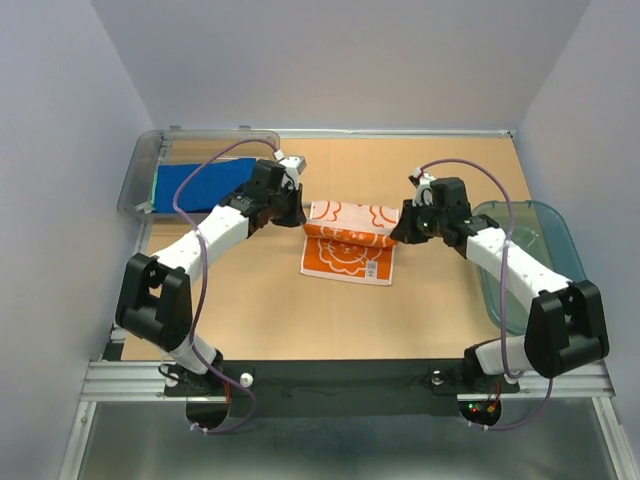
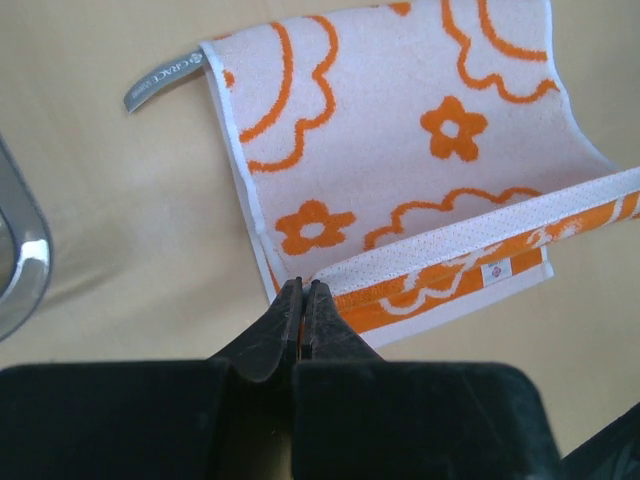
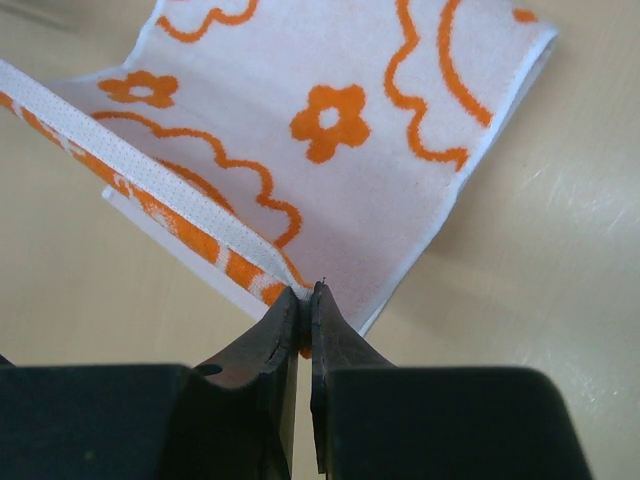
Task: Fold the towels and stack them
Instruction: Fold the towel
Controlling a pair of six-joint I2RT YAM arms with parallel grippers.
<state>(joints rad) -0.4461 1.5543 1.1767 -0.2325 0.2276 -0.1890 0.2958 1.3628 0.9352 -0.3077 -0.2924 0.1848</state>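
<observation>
Far left, a blue towel (image 1: 200,185) lies in the grey bin (image 1: 140,172). The left claw (image 2: 303,300) is pinched tight on the left edge of the white towel with orange flowers (image 1: 350,250), which sits mid-bench (image 1: 260,310), partly folded over itself. The right claw (image 3: 308,300) is clamped on its right edge. A teal basket (image 1: 565,240) sits far right.
</observation>
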